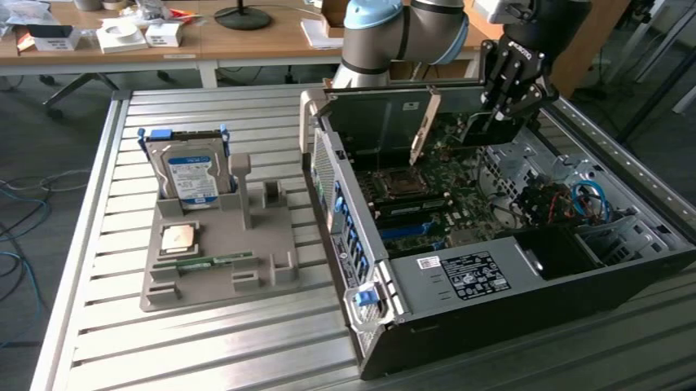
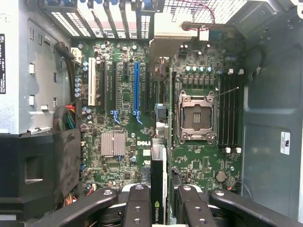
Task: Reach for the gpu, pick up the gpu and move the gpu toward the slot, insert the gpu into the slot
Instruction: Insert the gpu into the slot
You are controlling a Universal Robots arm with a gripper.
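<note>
My gripper (image 2: 158, 195) is shut on the gpu (image 2: 158, 163), a thin dark card seen edge-on between the black fingers (image 2: 137, 203), with a green logo near the grip. Its pale metal bracket (image 1: 425, 122) points toward the rear wall of the open computer case (image 1: 457, 277). The card hangs edge-down over the green motherboard (image 2: 123, 156), beside the blue connector strip (image 2: 136, 90). A long black slot (image 2: 147, 92) runs right next to the card's edge. I cannot tell whether the card touches it. In the exterior view the gripper (image 1: 490, 130) is above the case at its far side.
The silver CPU socket (image 2: 196, 118) lies close beside the card. Case walls and a black drive cage (image 2: 38, 165) hem in the board. On the slatted table, a grey fixture (image 1: 272, 244) carries a blue-labelled hard drive (image 1: 194, 175), a CPU chip (image 1: 179, 238) and a memory stick (image 1: 207, 262).
</note>
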